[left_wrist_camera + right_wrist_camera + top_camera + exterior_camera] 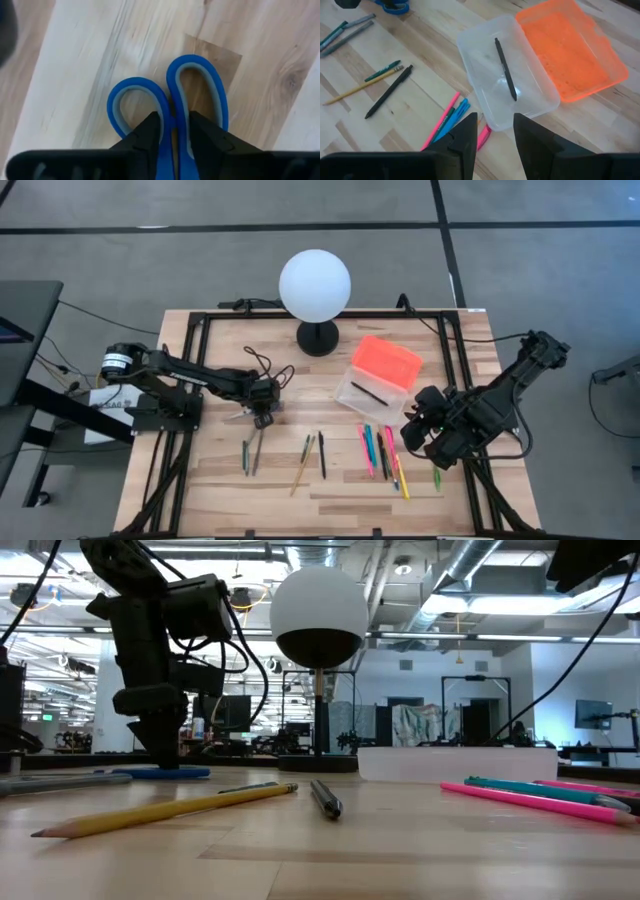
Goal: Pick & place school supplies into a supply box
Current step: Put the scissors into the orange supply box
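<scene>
- scissors [170, 107] lie flat on the desk [200, 500], left of the pens; stiff, lightish, slick plastic loops, so I'd grab at the neck between the loops
- left hand [172, 135] is down there, fingers nearly shut around that neck
- right hand [492, 132] hangs partly open, holding nothing, over the supply box [507, 75], one black pen [505, 70] inside

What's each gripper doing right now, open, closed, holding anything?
Left gripper: closed on the blue-handled scissors, down at the table.
Right gripper: open, holding nothing, hovering near the supply box.
</scene>
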You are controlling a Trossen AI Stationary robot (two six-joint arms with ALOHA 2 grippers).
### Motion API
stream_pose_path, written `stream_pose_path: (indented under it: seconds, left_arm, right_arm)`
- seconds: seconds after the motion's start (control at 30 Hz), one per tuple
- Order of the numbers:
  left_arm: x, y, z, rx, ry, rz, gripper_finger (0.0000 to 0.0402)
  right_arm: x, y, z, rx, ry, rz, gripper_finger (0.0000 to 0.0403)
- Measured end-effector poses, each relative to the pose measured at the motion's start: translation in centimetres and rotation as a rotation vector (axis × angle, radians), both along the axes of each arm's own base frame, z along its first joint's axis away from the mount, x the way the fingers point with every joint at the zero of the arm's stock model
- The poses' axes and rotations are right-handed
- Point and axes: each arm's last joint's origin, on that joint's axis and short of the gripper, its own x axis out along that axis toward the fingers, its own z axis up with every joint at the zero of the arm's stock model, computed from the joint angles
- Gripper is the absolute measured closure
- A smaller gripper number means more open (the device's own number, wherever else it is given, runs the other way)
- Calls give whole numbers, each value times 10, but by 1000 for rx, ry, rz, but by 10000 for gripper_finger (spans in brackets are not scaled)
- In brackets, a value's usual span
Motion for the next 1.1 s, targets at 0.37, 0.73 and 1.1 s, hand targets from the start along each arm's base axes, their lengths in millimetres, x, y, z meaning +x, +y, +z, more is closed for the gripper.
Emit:
stream_pose_path:
  seconds: [0.37,0.73,1.1]
  left_arm:
    - [7,0,3,37,-41,-146,305]
    - [15,-1,8,10,-122,-174,311]
    - [49,1,53,92,-270,-300,318]
  right_arm:
    - [0,0,0,-1,1,2,285]
    - [0,0,0,-9,5,7,285]
    - [-1,-1,0,-17,10,8,285]
